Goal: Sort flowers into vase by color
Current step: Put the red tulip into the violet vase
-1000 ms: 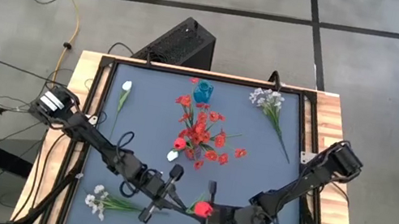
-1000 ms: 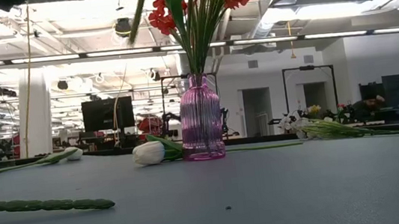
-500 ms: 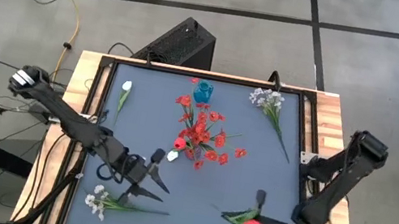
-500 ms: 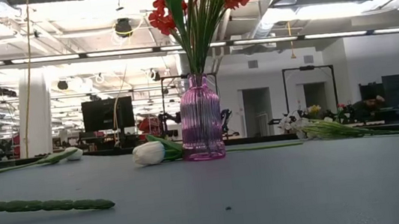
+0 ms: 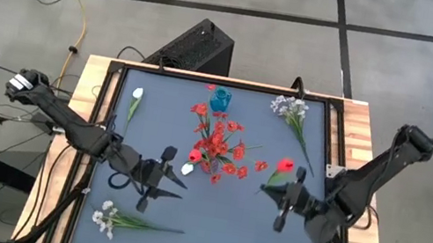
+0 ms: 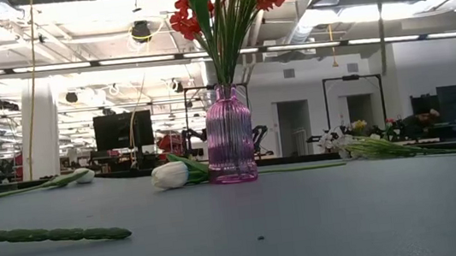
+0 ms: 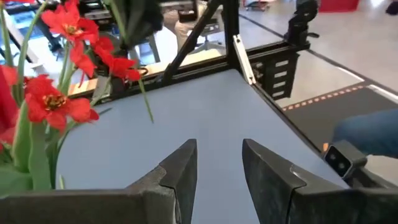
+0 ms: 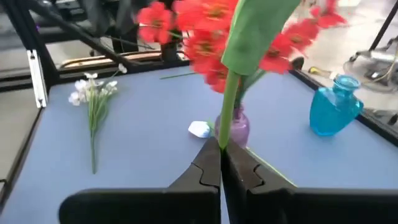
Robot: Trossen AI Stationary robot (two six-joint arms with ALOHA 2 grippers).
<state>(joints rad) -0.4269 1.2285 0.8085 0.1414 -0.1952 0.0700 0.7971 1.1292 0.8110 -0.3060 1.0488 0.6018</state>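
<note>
No readable writing anywhere. On the blue-grey counter (image 5: 208, 218), left gripper (image 5: 160, 179) hovers with fingers spread, left of the pink vase (image 6: 229, 134) of red flowers. Right gripper (image 5: 284, 207) pinches a red tulip (image 5: 285, 165) stem, right of the vase. Open office beyond.

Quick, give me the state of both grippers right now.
Left gripper: open, holding nothing, beside the pink vase.
Right gripper: shut on the stem of a red tulip, right of the vase.
</note>
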